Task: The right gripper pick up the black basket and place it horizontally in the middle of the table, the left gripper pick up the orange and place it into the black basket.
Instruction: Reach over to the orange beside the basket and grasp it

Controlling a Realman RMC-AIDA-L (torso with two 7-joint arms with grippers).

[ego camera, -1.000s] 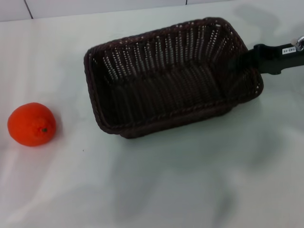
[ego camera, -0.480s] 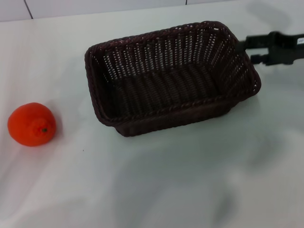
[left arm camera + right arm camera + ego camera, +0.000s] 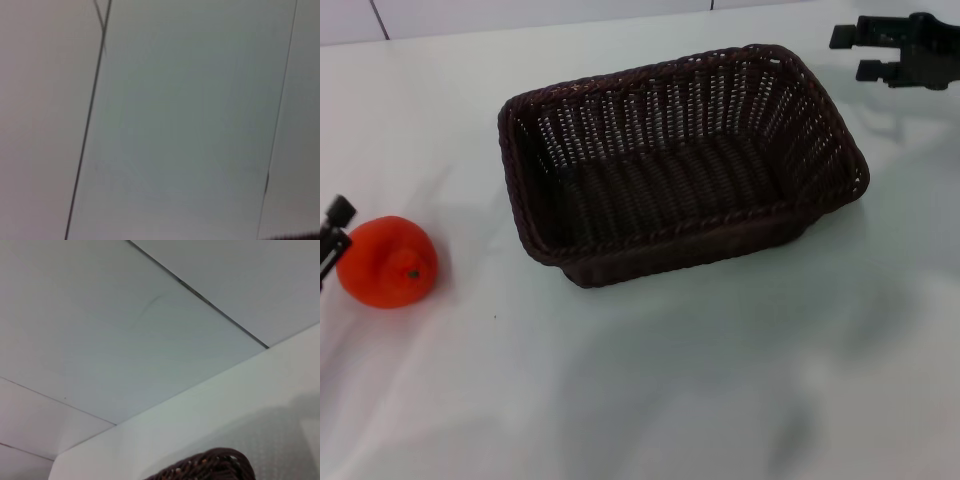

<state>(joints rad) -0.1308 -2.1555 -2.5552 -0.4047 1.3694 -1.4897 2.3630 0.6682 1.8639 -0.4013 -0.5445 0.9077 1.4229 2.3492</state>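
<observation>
The large rectangular, dark brown-black woven basket (image 3: 682, 165) sits on the glossy white table (image 3: 700, 380) near its middle, lengthwise across the head view and slightly angled, its interior empty. The slim black right gripper (image 3: 848, 53) hovers at the far right, apart from the basket's right end, its two fingers spread with nothing between them. In the right wrist view only a bit of the braided rim (image 3: 205, 467) shows. The round, bright orange fruit (image 3: 387, 261) lies on the table well to the basket's left. The black left gripper (image 3: 332, 238) enters at the left edge, just beside the orange; its fingers are spread.
</observation>
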